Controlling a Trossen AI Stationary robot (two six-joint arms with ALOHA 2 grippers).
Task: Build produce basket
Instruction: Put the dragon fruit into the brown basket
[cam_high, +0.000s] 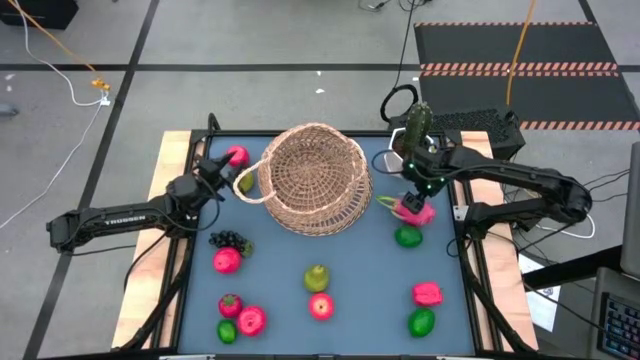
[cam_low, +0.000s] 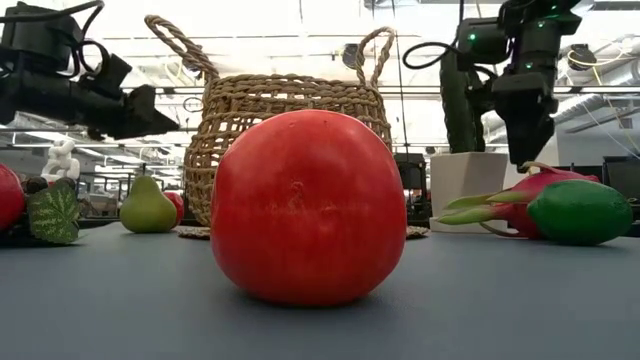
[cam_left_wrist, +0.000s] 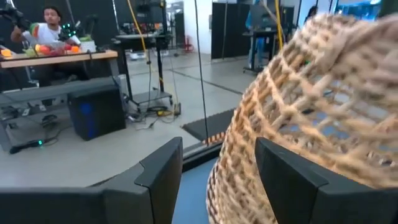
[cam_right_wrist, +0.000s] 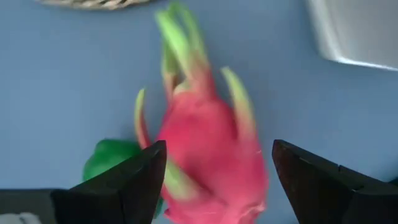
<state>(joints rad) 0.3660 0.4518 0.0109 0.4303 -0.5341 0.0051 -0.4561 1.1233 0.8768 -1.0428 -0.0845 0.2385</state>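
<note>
From above, the left tool (cam_high: 222, 178) hangs at the basket's (cam_high: 315, 180) left loop handle, near a pink apple (cam_high: 238, 155) and a pear (cam_high: 246, 183). Its own wrist view shows what the overhead cannot: fingers (cam_left_wrist: 163, 180) apart, nothing between them, the wicker wall just ahead. The basket sits at the far middle of the bench (cam_high: 370, 290). The level view hides most of the bench behind one red apple (cam_low: 306, 207) close to the lens. The right tool (cam_high: 417, 197) is poised over the dragon fruit (cam_high: 412, 210), right of the basket; its wrist view shows the fingers (cam_right_wrist: 146, 177) spread wide on either side of the fruit, not clamped, with a lime (cam_high: 407, 237) beside it. A potted cactus (cam_high: 417, 125) stands at the far right edge. Loose produce dots the near half, with open blue gaps between pieces.
</note>
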